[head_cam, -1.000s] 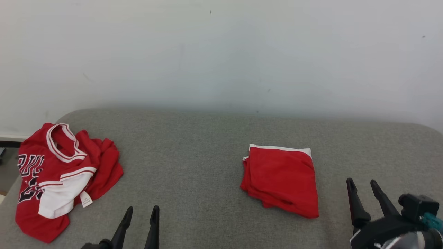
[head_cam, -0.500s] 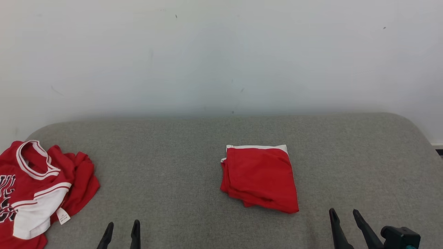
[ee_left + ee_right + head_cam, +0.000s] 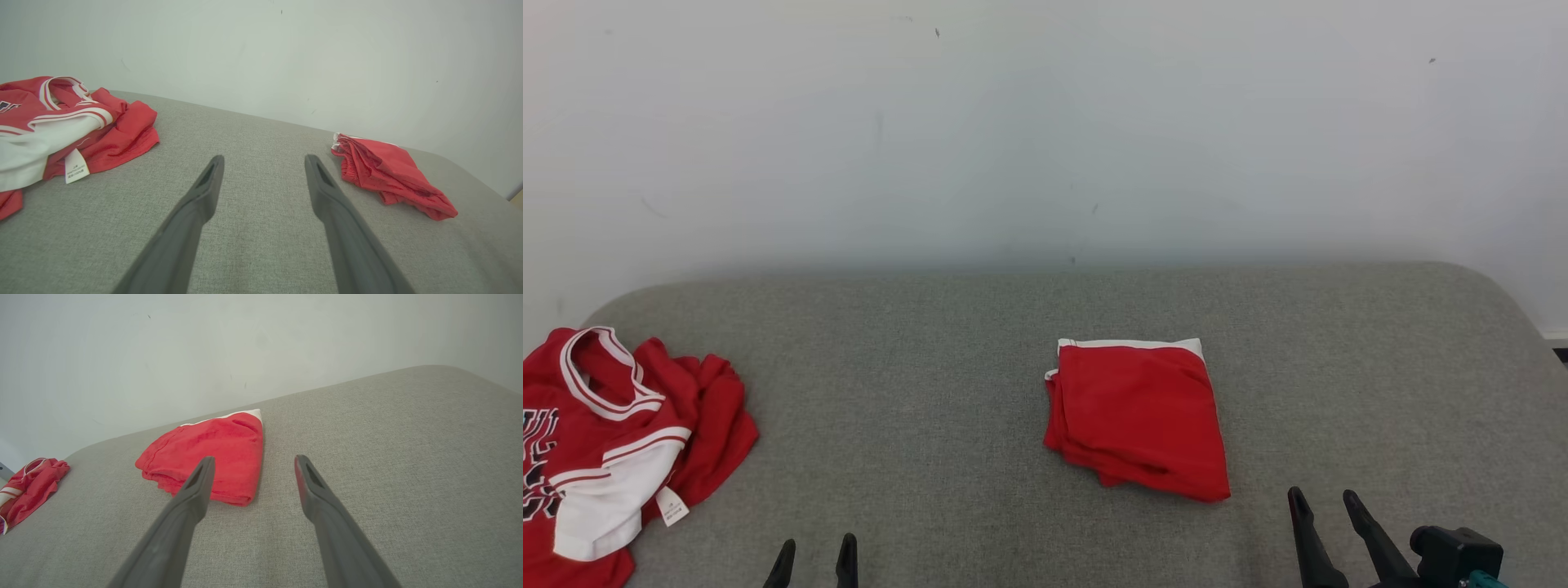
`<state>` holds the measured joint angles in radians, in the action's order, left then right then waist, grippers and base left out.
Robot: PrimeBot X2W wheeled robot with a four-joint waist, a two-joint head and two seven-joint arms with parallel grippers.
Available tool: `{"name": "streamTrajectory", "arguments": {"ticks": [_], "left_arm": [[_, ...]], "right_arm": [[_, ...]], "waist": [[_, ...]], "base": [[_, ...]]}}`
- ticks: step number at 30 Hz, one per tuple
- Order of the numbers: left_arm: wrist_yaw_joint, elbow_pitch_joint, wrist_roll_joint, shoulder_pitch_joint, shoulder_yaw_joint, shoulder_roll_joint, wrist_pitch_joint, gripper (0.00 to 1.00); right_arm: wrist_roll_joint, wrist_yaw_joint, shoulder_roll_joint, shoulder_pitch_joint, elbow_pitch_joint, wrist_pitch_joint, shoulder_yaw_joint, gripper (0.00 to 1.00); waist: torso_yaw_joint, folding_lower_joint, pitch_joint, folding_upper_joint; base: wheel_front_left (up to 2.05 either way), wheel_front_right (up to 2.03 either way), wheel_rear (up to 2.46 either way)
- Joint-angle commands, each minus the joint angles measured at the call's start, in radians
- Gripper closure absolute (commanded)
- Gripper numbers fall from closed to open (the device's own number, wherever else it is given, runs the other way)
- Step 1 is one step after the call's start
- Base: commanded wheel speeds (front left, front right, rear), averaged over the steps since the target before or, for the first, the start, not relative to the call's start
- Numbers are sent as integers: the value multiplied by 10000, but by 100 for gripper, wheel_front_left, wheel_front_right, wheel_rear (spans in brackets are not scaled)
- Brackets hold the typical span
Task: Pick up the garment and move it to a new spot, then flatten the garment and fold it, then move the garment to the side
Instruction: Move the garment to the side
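- Grey woven fabric covers the counter [image 3: 931,367], which has rounded far corners and stands against a plain pale wall [image 3: 1045,122].
- Near the middle of the counter lies the folded garment [image 3: 1139,420], a red piece made into a roughly square packet. A white band runs along its far edge, and the stacked layers show at its left and near sides.
- At the counter's far left lies a crumpled jersey [image 3: 613,433], red with white trim and dark lettering. Its striped neckline is turned up, and a small white label [image 3: 672,508] sticks out at its near edge. Part of it is cut off by the left border of the head view.
- The two red pieces are well apart, with bare grey fabric between them.
- The left end effector [image 3: 818,542] is at the lower left of the head view. Its two dark fingers are spread apart and hold nothing.
- In the left wrist view the left end effector [image 3: 263,158] points at bare fabric, between the jersey [image 3: 81,118] and the folded garment [image 3: 388,171].
- The right end effector [image 3: 1321,493] is at the lower right, near the folded garment's near right corner but not touching it. Its fingers are also spread and empty.
- In the right wrist view the right end effector [image 3: 254,458] has one fingertip overlapping the folded garment [image 3: 212,453]. The jersey [image 3: 28,486] sits far off at the left edge.
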<state>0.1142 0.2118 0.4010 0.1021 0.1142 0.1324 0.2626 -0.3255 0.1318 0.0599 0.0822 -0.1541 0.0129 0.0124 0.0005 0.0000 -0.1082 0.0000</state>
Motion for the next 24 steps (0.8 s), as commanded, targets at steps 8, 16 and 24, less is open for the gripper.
{"name": "streamTrajectory", "arguments": {"ticks": [8, 16, 24], "left_arm": [[90, 160, -245, -97, -48, -153, 35, 0], [156, 156, -285, -147, -67, -201, 35, 0], [162, 198, -358, -327, 124, -290, 35, 0]], "right_arm": [[241, -23, -48, -46, 52, -182, -166, 0], [-48, -23, -74, -464, -48, -1073, -604, 0], [417, -23, -91, -2856, -1381, -5446, -1675, 0]], "waist": [[102, 0, 68, 0], [227, 0, 171, 0], [583, 0, 516, 0]], "base": [[0, 0, 0], [0, 0, 0], [0, 0, 0]]}}
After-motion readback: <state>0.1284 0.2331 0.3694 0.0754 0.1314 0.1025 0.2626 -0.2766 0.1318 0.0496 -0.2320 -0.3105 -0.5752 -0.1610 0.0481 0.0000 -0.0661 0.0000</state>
